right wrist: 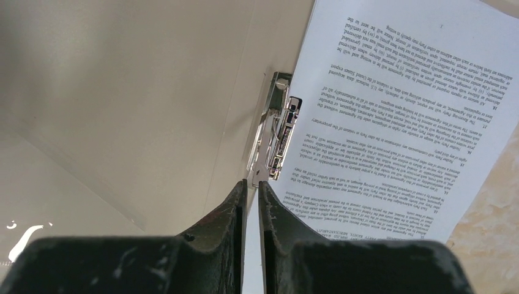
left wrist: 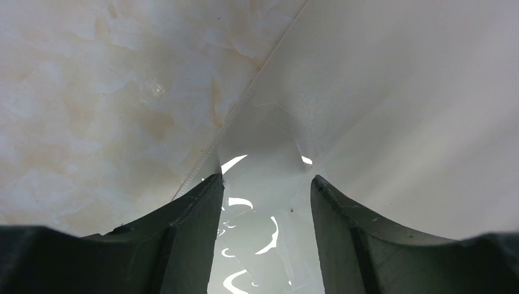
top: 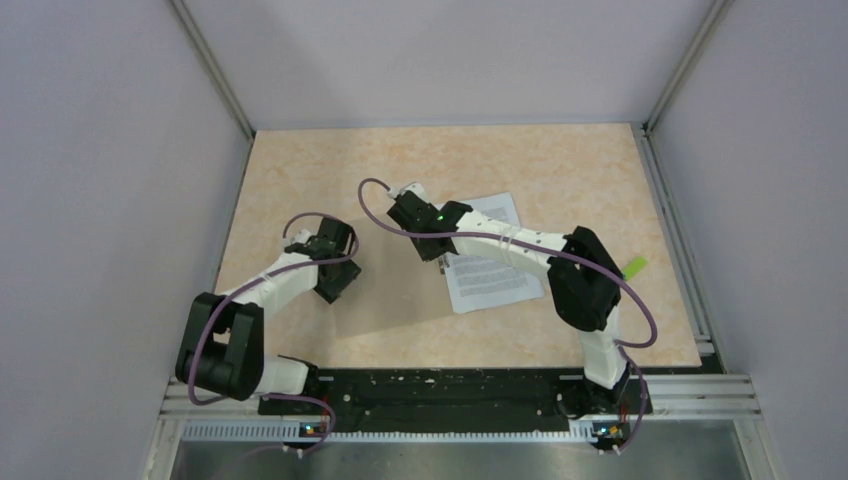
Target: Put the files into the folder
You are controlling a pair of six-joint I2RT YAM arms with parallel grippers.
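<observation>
Beige tabletop [top: 300, 170] bears the folder [right wrist: 122, 92], with the closed right gripper [right wrist: 253, 184] at its metal clip, likely to admit the files [right wrist: 398, 104] alongside; the left gripper [left wrist: 266, 177] hovers open-jawed nearby

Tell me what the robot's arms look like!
Both the left arm and right arm are white tubes with chunky black joints. A purple cable loops along each one, and a tiny green light glows on the right one. The left pincer and right pincer have dark curved fingers.
</observation>
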